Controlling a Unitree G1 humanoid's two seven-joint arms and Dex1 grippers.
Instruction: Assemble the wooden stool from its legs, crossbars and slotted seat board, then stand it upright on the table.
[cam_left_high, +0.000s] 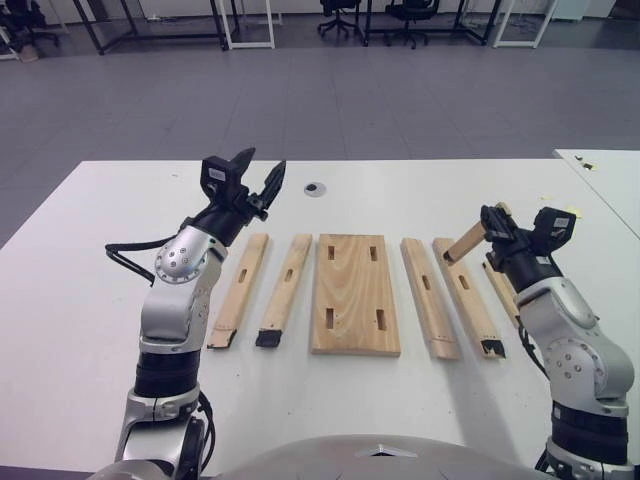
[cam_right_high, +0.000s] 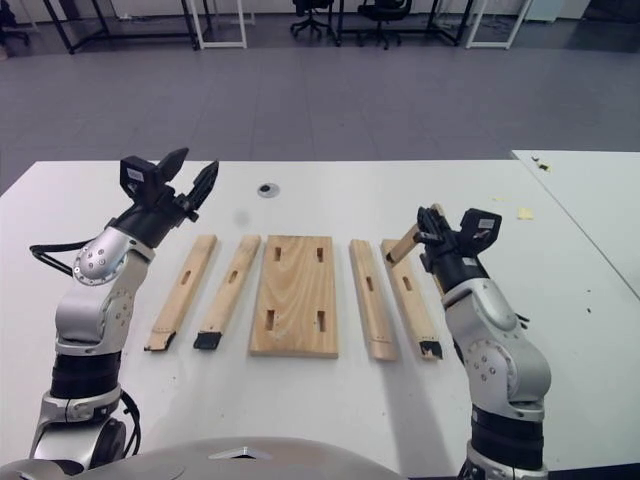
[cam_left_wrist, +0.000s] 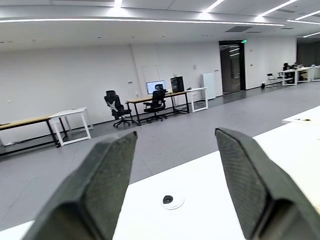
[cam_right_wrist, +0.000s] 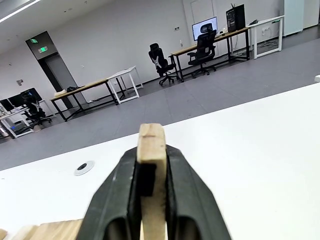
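Observation:
The slotted seat board (cam_left_high: 355, 292) lies flat at the table's middle. Two legs (cam_left_high: 240, 288) (cam_left_high: 286, 288) lie to its left and two more (cam_left_high: 430, 297) (cam_left_high: 468, 297) to its right. Another wooden piece (cam_left_high: 500, 288) lies partly hidden behind my right arm. My right gripper (cam_left_high: 493, 228) is shut on a short crossbar (cam_left_high: 466, 241), holding it tilted just above the rightmost leg's far end; the crossbar (cam_right_wrist: 151, 137) sticks out between the fingers (cam_right_wrist: 120, 195). My left gripper (cam_left_high: 262, 166) is open and holds nothing, raised above the far end of the leftmost leg.
A round grommet (cam_left_high: 316, 188) sits in the white table (cam_left_high: 120, 200) beyond the parts. A second table (cam_left_high: 605, 170) stands to the right. Grey floor, desks and office chairs lie farther back. Bare tabletop spreads left of the legs and in front of the board.

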